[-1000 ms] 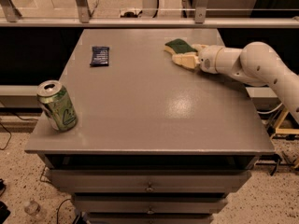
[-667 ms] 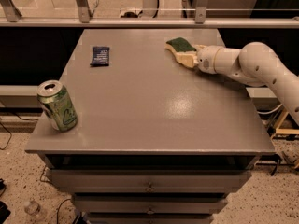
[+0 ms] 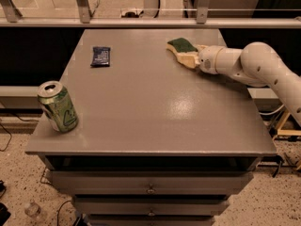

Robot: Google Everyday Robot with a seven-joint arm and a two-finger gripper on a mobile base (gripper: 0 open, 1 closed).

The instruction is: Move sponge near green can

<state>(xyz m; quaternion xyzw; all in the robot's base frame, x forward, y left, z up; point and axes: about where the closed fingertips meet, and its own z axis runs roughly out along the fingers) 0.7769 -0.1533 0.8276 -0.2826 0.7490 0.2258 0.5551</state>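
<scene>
The sponge (image 3: pixel 181 44), dark green on top with pale foam beneath, lies at the far right of the grey table (image 3: pixel 150 107). My gripper (image 3: pixel 186 54) reaches in from the right on the white arm (image 3: pixel 254 67) and is at the sponge's near right side, touching or nearly touching it. The green can (image 3: pixel 58 106), light green with a silver top, stands upright at the table's near left corner, far from the sponge and the gripper.
A small dark blue packet (image 3: pixel 100 56) lies at the far left of the table. A metal rail with posts (image 3: pixel 150 21) runs along the table's far edge. Drawers (image 3: pixel 150 185) sit under the front edge.
The gripper and the sponge are in essentially the same place. The can and the packet have not moved.
</scene>
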